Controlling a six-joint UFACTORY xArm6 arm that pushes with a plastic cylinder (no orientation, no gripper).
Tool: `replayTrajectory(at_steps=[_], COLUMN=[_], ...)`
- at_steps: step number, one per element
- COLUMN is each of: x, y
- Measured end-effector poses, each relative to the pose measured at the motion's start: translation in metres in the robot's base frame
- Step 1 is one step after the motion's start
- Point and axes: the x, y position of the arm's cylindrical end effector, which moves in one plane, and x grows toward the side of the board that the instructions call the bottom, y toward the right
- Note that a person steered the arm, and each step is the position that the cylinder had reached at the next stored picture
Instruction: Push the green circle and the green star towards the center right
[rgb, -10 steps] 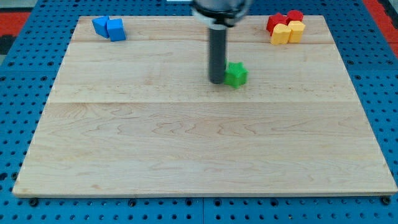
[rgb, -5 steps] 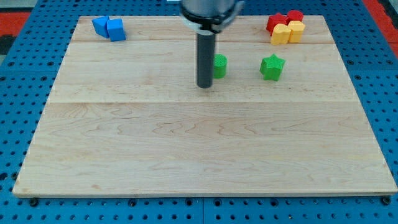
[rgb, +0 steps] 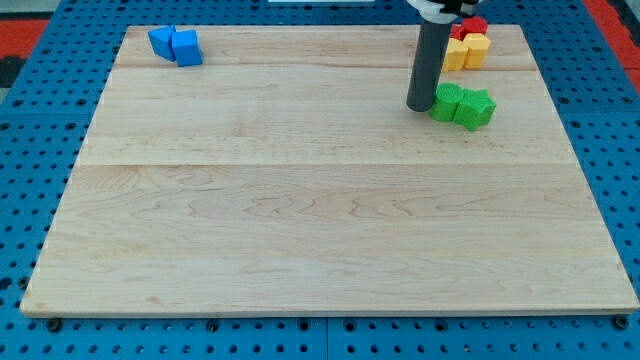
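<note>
Blue pegboard frames the pale wooden worktop (rgb: 300, 220) in the camera view. No claw exists, so no spread or pinch to tell; my tip (rgb: 419, 107) sits touching the small green circle block (rgb: 445, 102) at its nine o'clock, and the green star block (rgb: 476, 108) adjoins at the circle's three o'clock. Best, I judge, is pushing from nine o'clock toward three, keeping both blocks aligned and clear of the red and yellow blocks (rgb: 470, 45) at twelve.
</note>
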Motion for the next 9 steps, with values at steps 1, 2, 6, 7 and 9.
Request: replayTrajectory(at_steps=[1, 2, 6, 7, 9], x=[-0.012, -0.042, -0.024, -0.022, -0.026], y=[-0.023, -0.025, 0.020, 0.020, -0.020])
